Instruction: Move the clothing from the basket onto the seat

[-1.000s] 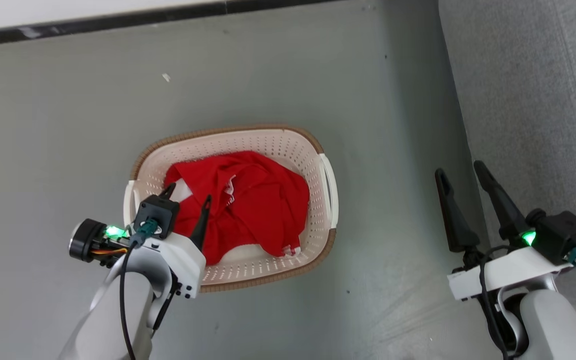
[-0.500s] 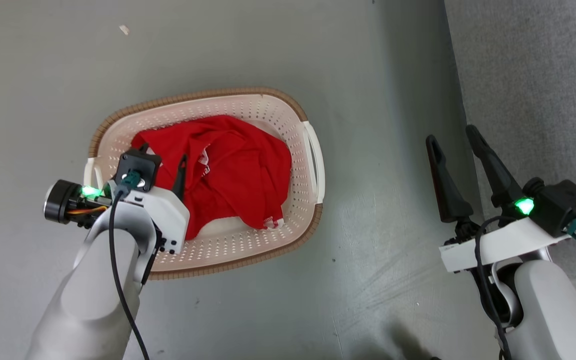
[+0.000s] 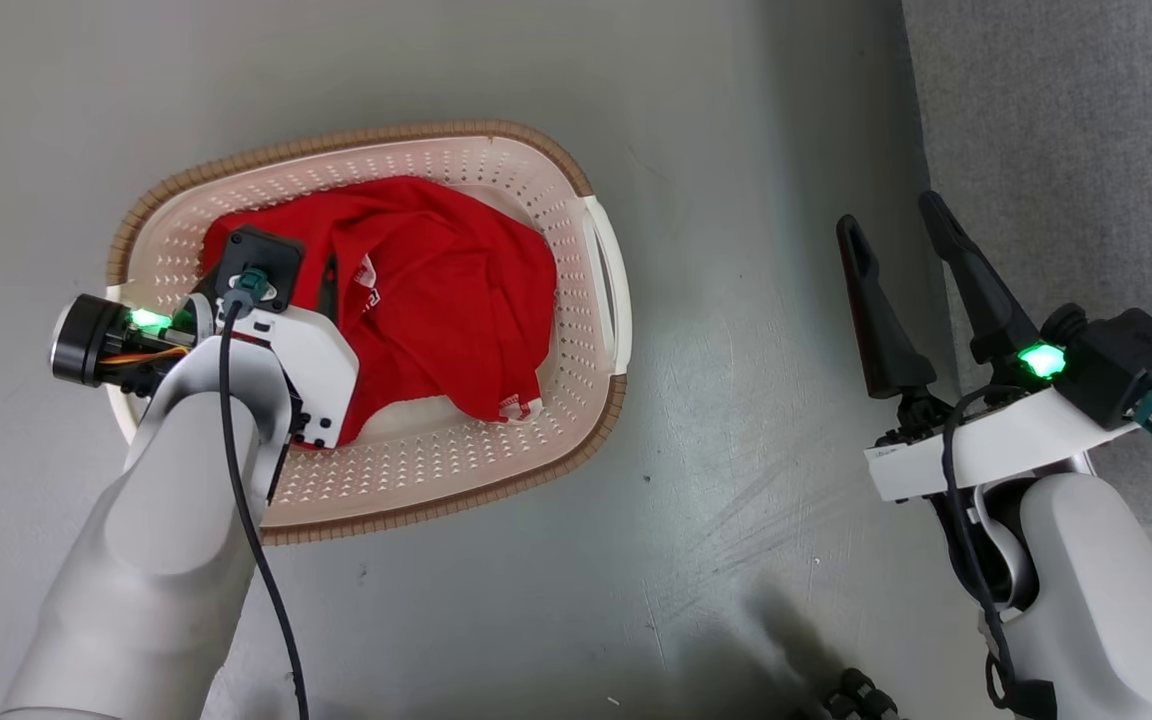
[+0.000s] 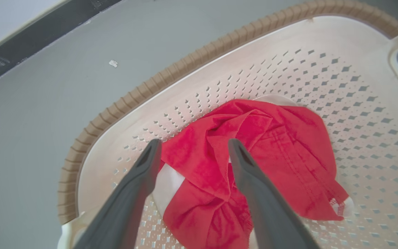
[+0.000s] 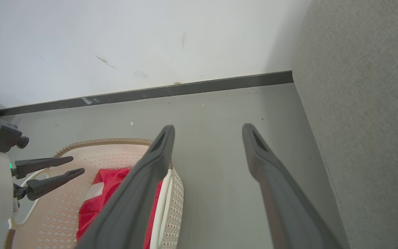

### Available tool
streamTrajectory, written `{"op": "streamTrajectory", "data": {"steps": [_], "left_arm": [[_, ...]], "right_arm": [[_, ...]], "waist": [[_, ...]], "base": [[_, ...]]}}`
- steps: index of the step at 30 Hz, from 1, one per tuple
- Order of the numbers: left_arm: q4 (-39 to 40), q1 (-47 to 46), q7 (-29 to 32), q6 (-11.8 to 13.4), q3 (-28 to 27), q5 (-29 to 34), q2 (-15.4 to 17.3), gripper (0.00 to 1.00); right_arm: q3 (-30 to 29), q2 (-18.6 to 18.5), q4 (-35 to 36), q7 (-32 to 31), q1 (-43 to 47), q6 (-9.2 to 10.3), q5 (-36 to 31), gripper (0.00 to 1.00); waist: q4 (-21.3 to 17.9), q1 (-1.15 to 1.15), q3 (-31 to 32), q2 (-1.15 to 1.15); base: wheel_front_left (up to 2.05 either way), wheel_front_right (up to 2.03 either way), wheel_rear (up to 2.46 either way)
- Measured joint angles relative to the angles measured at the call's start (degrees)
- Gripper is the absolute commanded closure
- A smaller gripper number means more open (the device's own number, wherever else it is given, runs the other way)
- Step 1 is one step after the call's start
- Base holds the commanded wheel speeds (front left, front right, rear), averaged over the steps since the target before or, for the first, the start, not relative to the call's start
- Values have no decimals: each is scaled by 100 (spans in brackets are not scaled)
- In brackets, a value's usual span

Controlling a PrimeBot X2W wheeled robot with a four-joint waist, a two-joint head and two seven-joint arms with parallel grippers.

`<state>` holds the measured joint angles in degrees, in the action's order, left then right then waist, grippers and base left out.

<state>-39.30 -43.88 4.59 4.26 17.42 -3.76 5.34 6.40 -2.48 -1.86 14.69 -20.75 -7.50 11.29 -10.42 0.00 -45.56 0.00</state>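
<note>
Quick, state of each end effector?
Left end effector: open, over the clothing in the basket, gripping nothing.
Right end effector: open, empty, over the floor.

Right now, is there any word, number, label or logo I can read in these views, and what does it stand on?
No text here can be read for certain.
White print on the red clothing in the basket: creased at a fold, too small to read.
Faint marking on the white mount behind the right gripper: too small to read.

Left tool (image 4: 195,142), right tool (image 5: 209,127), both agape
</note>
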Motion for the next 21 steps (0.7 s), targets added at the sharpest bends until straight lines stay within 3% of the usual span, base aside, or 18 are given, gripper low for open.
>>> {"op": "streamTrajectory", "data": {"steps": [21], "left_arm": [[-598, -602, 300, 222, 12, 32, -151, 0]], "right_arm": [[233, -2, -43, 0, -283, 0, 86, 0]], "waist": [[-206, 0, -554, 0]], "base": [[0, 0, 0]]}}
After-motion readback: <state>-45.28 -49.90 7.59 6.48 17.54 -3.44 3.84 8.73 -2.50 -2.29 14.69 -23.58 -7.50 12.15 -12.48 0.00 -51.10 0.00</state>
